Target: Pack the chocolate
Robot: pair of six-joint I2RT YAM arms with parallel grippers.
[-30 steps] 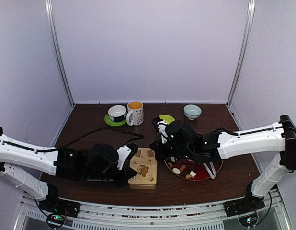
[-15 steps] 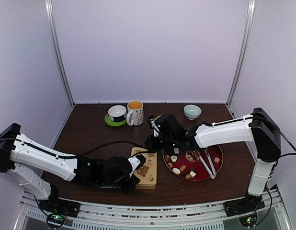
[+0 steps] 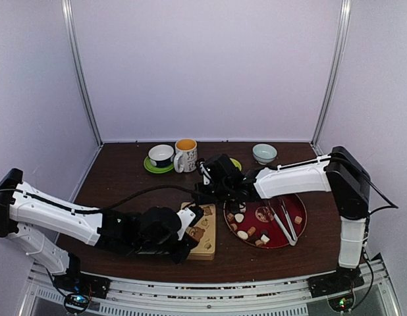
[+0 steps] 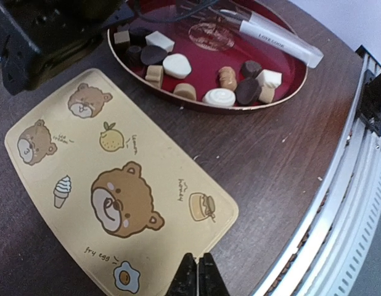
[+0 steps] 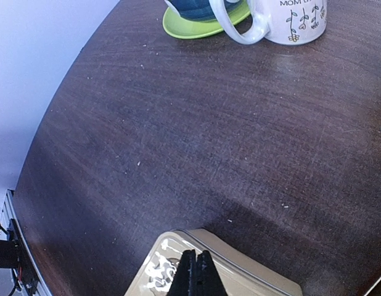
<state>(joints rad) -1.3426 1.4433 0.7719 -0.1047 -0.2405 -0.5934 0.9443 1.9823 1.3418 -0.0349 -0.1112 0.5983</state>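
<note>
The chocolate [image 3: 246, 232], several tan, dark brown and cream pieces, lies on a red plate [image 3: 286, 241]; it also shows in the left wrist view [image 4: 178, 65] on the plate [image 4: 240, 106]. A closed cream tin with bear pictures [image 3: 203, 232] lies left of the plate. My left gripper [image 3: 189, 230] is shut and empty, its tips over the tin lid's [image 4: 116, 185] near edge. My right gripper [image 3: 198, 196] is shut and empty, just above the tin's far corner [image 5: 252, 274].
White tongs [image 3: 286, 220] lie on the plate's right side, seen in the left wrist view [image 4: 277, 40]. A white mug [image 3: 186, 155] and a cup on a green saucer [image 3: 161, 157] stand at the back. A small bowl [image 3: 264, 153] stands at the back right.
My right gripper has moved down and back to the tin's far end. My left gripper has moved from the tin's left side round to its near end.
</note>
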